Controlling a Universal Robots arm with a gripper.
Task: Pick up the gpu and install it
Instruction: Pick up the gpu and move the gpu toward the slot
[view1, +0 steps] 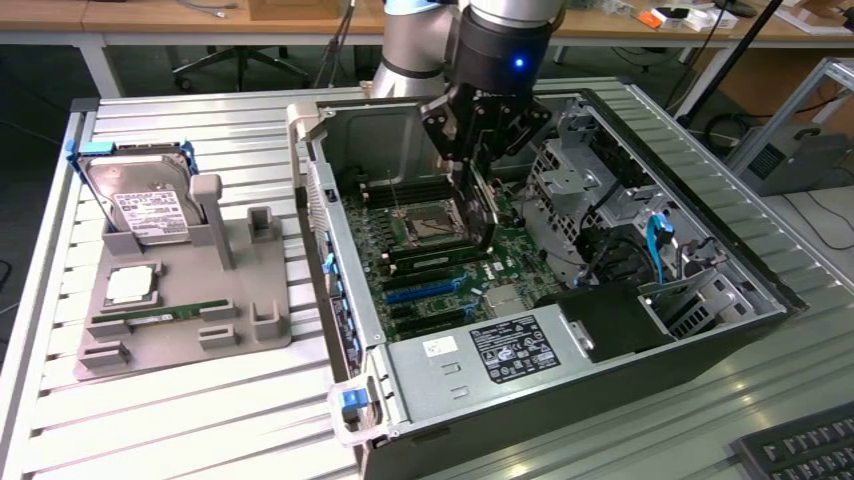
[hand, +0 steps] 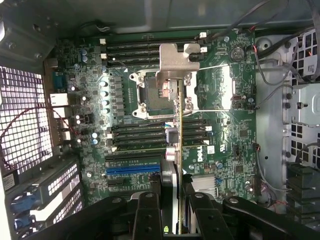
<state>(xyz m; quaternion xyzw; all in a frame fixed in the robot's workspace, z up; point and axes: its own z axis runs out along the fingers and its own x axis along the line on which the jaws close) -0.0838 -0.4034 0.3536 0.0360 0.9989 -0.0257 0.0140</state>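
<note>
My gripper (view1: 477, 165) hangs inside the open computer case (view1: 314, 180), above the motherboard (view1: 447, 265). It is shut on the gpu (view1: 482, 215), a thin dark card that hangs straight down from the fingers, its lower edge close over the board near the processor socket (view1: 430, 220). In the wrist view the gpu (hand: 180, 125) is an edge-on slat running from my gripper (hand: 172, 202) out across the memory slots to the socket (hand: 162, 92). The black fingers (hand: 149, 212) clamp it from both sides. The blue expansion slot (hand: 132, 170) lies to one side of the card.
On the exterior view's left, a grey fixture (view1: 254, 300) holds a hard drive (view1: 147, 210), a processor (view1: 130, 285) and a memory stick (view1: 160, 313). The power supply (view1: 514, 350), drive cage (view1: 587, 180) and cables (view1: 654, 240) crowd the case. A keyboard (view1: 801, 450) lies nearby.
</note>
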